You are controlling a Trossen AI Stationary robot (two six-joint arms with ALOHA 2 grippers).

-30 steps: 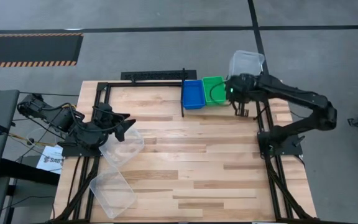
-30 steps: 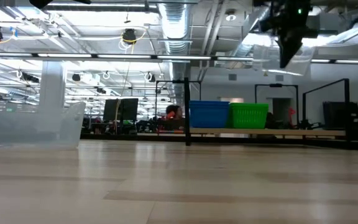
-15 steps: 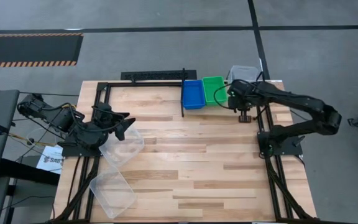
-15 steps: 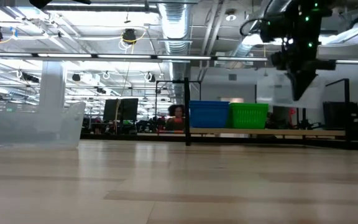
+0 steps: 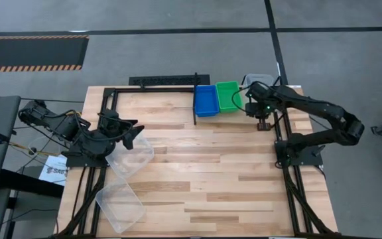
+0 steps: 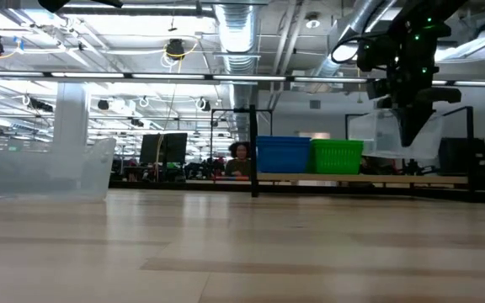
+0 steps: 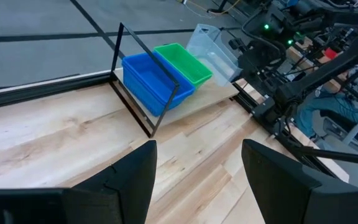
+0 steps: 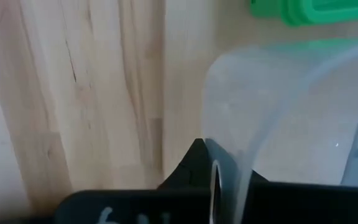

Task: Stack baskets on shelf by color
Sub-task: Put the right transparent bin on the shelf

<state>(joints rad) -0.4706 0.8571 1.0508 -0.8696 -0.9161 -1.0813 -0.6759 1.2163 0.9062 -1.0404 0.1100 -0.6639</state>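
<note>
Placement of a clear basket (image 6: 391, 135) at the free end of the shelf (image 5: 234, 114). The right gripper (image 5: 260, 117) has its jaws clamped on one wall of the clear basket, as the right wrist view shows, and holds it over the shelf's right end, just beside the green stack (image 5: 228, 96); the low view suggests the basket hangs slightly above the panel, though contact cannot be ruled out. The blue stack (image 5: 205, 99) and the green stack stand side by side, touching, long axes running away from the desk's (image 5: 197, 172) front edge. The held basket lies to the right of both and appears to share that axis, so the coming move probably calls for a straight descent with little turning. Two further clear baskets (image 5: 128, 157) (image 5: 119, 206) rest on the desk's left front, near the left gripper (image 5: 132, 135), whose jaws stand apart and empty; that arm is the nearer to them.
</note>
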